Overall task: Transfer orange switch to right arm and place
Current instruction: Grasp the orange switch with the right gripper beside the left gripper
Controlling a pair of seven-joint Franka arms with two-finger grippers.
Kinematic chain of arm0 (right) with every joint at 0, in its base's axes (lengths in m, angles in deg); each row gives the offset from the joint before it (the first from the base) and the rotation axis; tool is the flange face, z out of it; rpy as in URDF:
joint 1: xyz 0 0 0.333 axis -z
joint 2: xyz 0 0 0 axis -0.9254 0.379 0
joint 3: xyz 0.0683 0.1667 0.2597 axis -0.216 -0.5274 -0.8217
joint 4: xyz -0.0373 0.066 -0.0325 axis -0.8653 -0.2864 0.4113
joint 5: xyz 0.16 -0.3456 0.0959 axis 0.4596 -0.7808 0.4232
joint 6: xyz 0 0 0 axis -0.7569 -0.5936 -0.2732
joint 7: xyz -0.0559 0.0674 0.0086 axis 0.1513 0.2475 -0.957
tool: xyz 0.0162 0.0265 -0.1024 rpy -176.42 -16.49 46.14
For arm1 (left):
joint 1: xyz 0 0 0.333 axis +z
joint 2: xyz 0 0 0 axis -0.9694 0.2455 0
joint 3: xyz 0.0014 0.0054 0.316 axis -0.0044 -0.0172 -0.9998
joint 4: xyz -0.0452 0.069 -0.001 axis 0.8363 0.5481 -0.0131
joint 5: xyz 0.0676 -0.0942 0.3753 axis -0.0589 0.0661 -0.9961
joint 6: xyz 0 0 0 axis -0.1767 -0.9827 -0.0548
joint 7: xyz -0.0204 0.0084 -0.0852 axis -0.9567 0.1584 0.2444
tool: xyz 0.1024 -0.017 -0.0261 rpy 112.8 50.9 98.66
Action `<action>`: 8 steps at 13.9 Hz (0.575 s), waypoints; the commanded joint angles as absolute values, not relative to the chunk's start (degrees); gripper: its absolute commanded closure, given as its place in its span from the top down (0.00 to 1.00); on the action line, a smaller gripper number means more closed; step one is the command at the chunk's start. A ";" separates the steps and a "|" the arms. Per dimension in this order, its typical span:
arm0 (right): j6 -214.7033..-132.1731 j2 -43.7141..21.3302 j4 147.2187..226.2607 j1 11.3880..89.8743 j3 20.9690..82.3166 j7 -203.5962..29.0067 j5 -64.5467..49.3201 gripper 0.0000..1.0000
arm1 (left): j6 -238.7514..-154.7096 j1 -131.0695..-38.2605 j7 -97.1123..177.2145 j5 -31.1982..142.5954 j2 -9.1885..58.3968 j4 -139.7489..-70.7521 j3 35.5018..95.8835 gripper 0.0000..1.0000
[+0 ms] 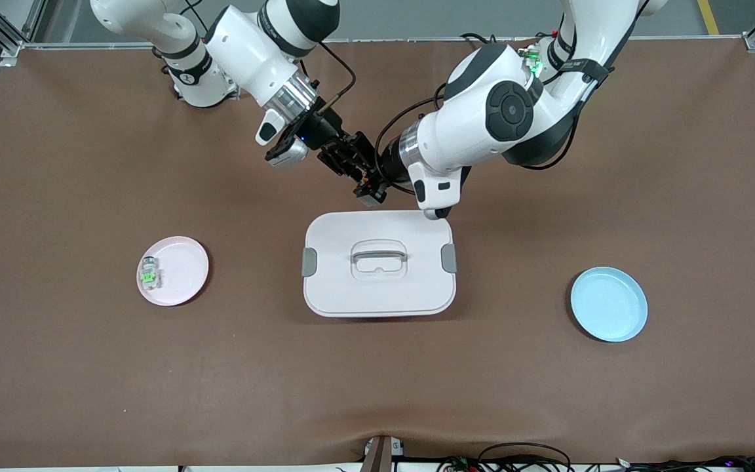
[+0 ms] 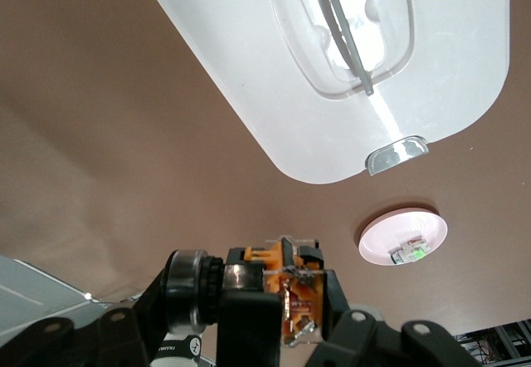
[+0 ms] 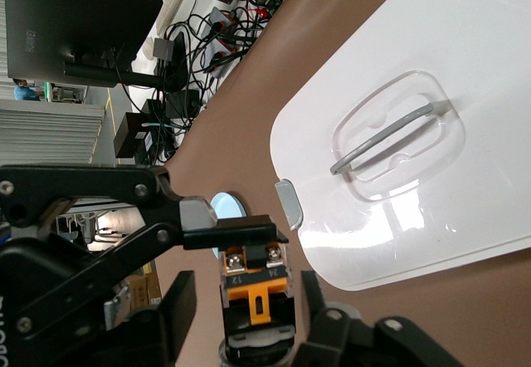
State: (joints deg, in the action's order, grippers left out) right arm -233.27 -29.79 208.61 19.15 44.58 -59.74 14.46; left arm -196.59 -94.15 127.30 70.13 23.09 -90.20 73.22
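Observation:
The orange switch (image 1: 367,179), a small black block with an orange middle and two screw terminals, hangs in the air above the table, just on the robots' side of the white box. My left gripper (image 1: 371,189) is shut on it. My right gripper (image 1: 350,160) meets it from the right arm's end. In the right wrist view the switch (image 3: 255,288) sits between my right gripper's fingers (image 3: 178,309), with a small gap showing on each side. The right gripper (image 3: 246,317) stands open around the switch.
A white lidded box (image 1: 338,288) with a grey handle lies mid-table under the grippers. A pink plate (image 1: 187,265) holding a clear-and-green block (image 1: 149,273) lies toward the right arm's end. A blue plate (image 1: 609,303) lies toward the left arm's end.

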 commanded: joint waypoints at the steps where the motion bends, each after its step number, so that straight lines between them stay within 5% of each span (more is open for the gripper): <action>1: -233.16 -29.21 207.43 18.95 44.88 -59.85 13.28 0.00 | -196.81 -94.78 128.87 69.03 23.77 -88.86 73.12 0.00; 6: -233.07 -28.77 207.07 18.86 44.96 -59.59 13.37 0.00 | -196.81 -94.69 128.87 69.12 23.77 -88.86 73.12 0.01; 8: -233.07 -28.77 207.07 18.86 44.88 -59.59 13.37 0.00 | -196.81 -94.69 128.79 69.12 23.86 -88.86 73.12 0.11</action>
